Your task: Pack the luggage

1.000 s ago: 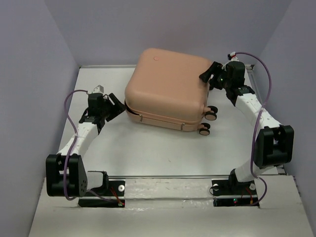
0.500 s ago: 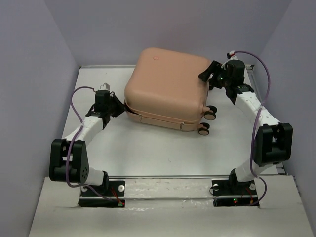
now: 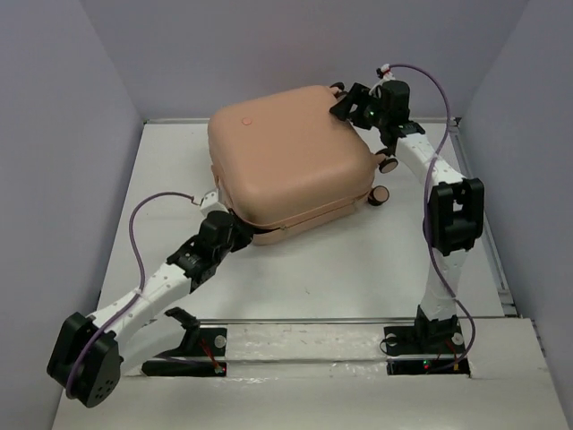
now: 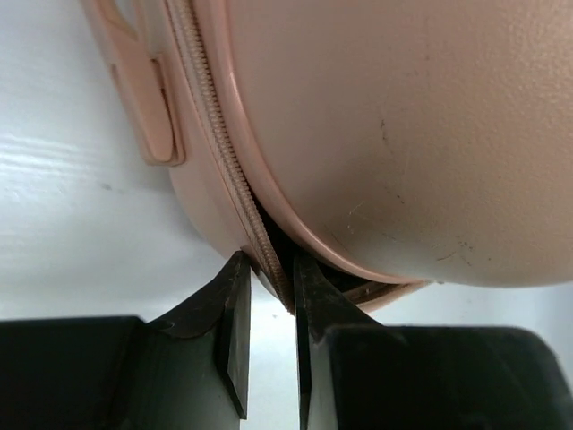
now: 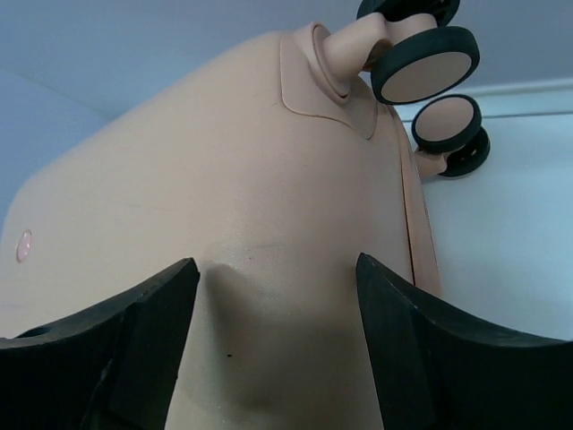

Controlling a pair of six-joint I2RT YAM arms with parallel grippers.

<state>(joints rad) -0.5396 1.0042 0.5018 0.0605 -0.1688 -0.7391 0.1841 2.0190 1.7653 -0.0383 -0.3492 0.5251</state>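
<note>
The peach-pink luggage [image 3: 286, 161] lies closed on the white table, its round mark [image 3: 247, 120] facing up and its wheels [image 3: 389, 164] at the right. My left gripper [image 3: 235, 231] is at its near-left corner. In the left wrist view the gripper [image 4: 271, 269] is shut on the zipper edge [image 4: 235, 179] of the lower shell, with one finger [image 4: 309, 296] in the dark gap under the upper shell [image 4: 403, 134]. My right gripper [image 3: 345, 103] is at the far right corner. There it stands open [image 5: 277, 269] against the shell [image 5: 224, 179], between the wheels [image 5: 425, 76].
Purple walls close in the table [image 3: 295, 278] at the back and on both sides. A metal rail [image 3: 304, 321] runs along the near edge by the arm bases. A peach side handle [image 4: 148, 98] sticks out of the luggage next to the left gripper.
The luggage has turned counter-clockwise and shifted left and back. My left gripper went to its near corner and closed on the zipper edge. My right gripper followed the far corner back and left.
</note>
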